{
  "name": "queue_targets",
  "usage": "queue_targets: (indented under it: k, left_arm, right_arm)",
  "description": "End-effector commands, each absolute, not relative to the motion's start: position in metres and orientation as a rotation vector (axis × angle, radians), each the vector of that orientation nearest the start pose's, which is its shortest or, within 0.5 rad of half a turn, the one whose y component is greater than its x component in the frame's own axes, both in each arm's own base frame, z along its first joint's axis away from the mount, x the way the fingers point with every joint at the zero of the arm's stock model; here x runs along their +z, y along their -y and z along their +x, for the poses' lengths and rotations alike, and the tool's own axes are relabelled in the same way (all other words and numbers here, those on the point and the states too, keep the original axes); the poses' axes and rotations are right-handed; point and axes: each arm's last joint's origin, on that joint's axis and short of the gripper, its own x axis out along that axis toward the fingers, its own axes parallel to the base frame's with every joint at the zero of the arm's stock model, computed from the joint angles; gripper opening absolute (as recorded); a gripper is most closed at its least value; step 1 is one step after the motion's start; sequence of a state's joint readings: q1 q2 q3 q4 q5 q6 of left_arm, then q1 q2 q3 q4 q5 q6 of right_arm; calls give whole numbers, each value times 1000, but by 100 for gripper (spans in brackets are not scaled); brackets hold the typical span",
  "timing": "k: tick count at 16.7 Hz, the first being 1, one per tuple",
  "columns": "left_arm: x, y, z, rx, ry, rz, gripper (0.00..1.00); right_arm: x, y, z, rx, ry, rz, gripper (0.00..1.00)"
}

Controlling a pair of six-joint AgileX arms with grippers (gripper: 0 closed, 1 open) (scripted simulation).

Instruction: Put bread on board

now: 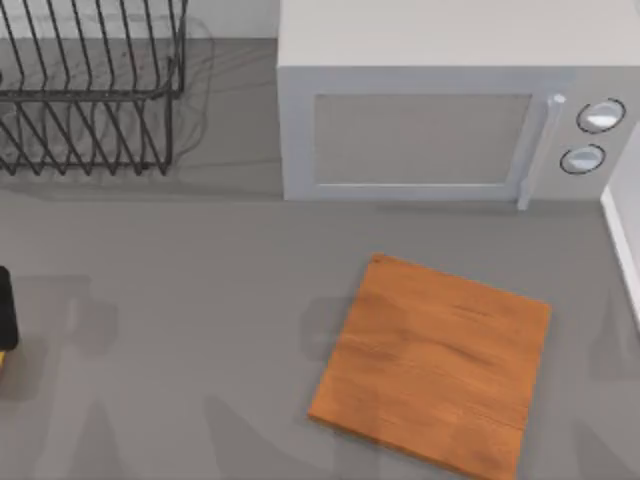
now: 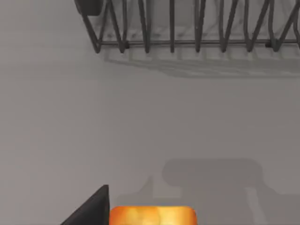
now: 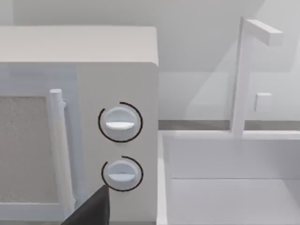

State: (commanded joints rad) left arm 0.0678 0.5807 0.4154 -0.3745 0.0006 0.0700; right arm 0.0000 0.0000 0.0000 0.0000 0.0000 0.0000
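The left claw (image 1: 4, 308) is sitting at the bench's far left edge, about midway down it, with a sliver of golden bread (image 1: 5, 359) showing just under it. In the left wrist view the bread (image 2: 152, 215) is lying right beside one dark finger (image 2: 91, 208); whether the claw is gripping it or standing apart I cannot tell.

From there the board (image 1: 435, 365) is lying well away toward the bench's right, nearer its front edge, in front of the microwave (image 1: 450, 110), bare. The carry would be running almost straight rightward across open bench (image 1: 200, 300).

The right claw (image 3: 91, 208) is facing the microwave's dials (image 3: 120, 122), its state unclear; the left arm is plainly nearer the bread.
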Motion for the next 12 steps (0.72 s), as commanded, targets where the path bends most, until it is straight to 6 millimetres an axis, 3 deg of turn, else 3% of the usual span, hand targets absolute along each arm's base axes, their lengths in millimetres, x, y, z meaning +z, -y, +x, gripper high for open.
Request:
queue_targets:
  k: [7,12]
  left_arm:
    - [205,-32,226,35,-1233,36,100]
    - [190,-49,271,11,-1503,9,100]
  right_arm:
    - [160,1,106,0,0,0,100]
    - [160,1,106,0,0,0,100]
